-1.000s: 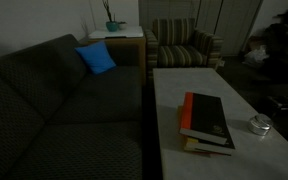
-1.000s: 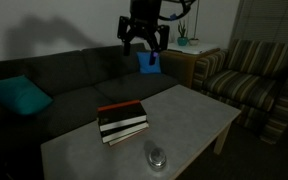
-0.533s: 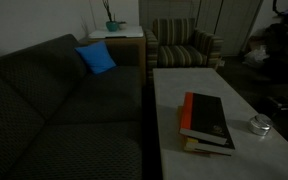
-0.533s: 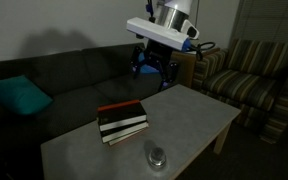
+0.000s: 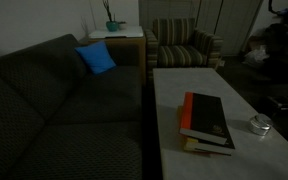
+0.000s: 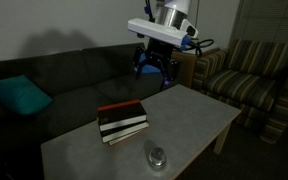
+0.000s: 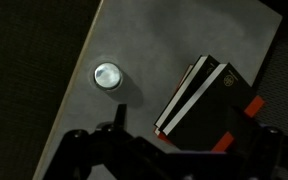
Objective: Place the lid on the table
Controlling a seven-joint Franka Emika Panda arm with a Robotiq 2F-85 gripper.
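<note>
The lid is a small round shiny piece lying on the pale table near its edge, beside the red-and-black book stack. It also shows in the exterior view and in the wrist view. My gripper hangs open and empty, high above the table, well away from the lid. In the wrist view its dark fingers spread over the books, with the table top below. The gripper is partly in sight at the upper right edge of the exterior view that looks along the sofa.
A dark sofa with a blue cushion runs along the table. A striped armchair and a side table with a plant stand at the far end. A teal cushion lies on the sofa.
Over the first half second the gripper moved down and sideways. Since then it has kept moving. The lid and books have not moved.
</note>
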